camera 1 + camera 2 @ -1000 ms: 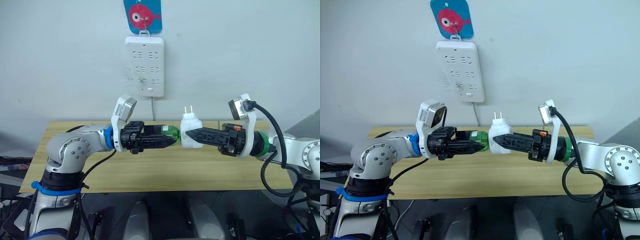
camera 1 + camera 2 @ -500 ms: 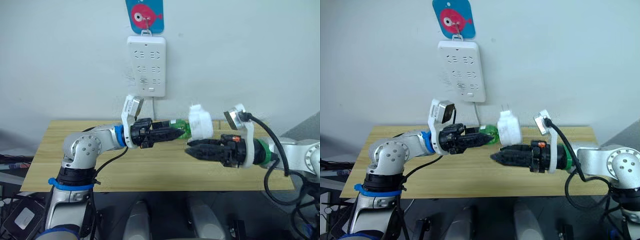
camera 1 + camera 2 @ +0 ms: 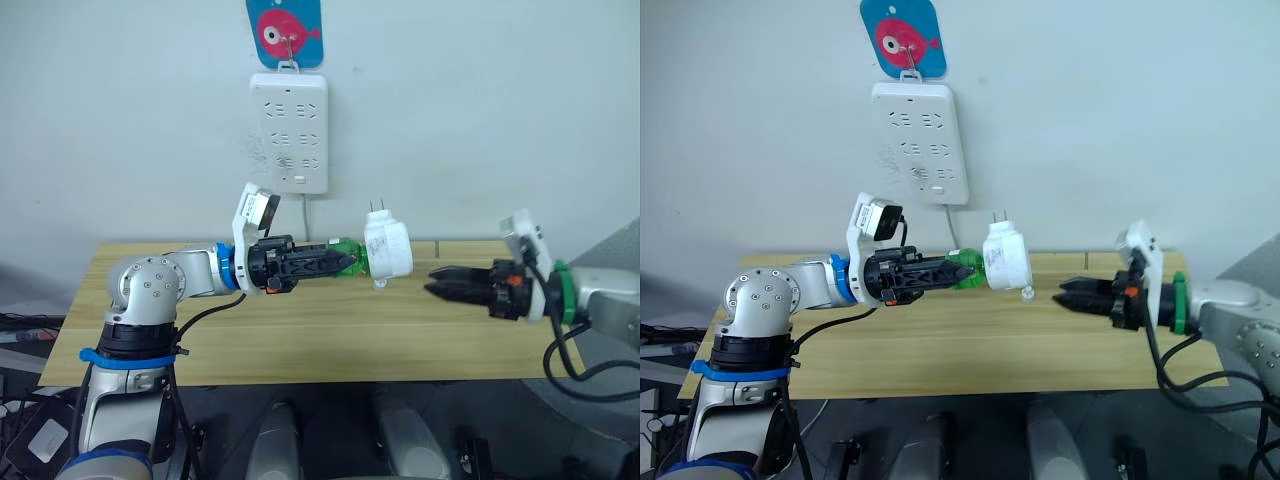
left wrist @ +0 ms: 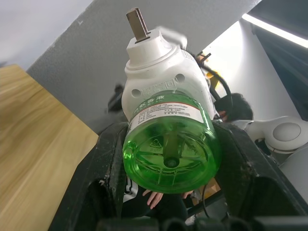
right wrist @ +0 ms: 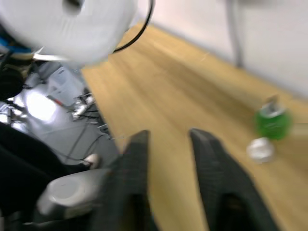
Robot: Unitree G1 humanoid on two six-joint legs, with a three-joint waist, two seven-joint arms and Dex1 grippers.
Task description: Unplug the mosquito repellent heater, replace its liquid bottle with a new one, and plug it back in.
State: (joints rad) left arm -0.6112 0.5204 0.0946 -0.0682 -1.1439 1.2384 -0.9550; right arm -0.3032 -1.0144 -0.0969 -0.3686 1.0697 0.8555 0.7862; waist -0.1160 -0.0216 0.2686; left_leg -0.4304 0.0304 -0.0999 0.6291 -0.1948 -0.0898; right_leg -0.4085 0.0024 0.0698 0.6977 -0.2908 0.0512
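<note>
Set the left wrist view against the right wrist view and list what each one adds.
Left wrist: the left tool shut on the green bottle, and a metal prong. Right wrist: the right tool, open, and a second green bottle standing beside a small white cap. Shared: the wooden table and, likely, the white heater.

The room is bright and the light is soft and even. The white wall (image 3: 500, 110) looks a little gray. Soft shadows lie under the tabletop (image 3: 330, 340). The right wrist view is very blurry, maybe from moving. The green bottle (image 4: 169, 144) looks sharp and glows, but things behind it are fuzzy and dark.
</note>
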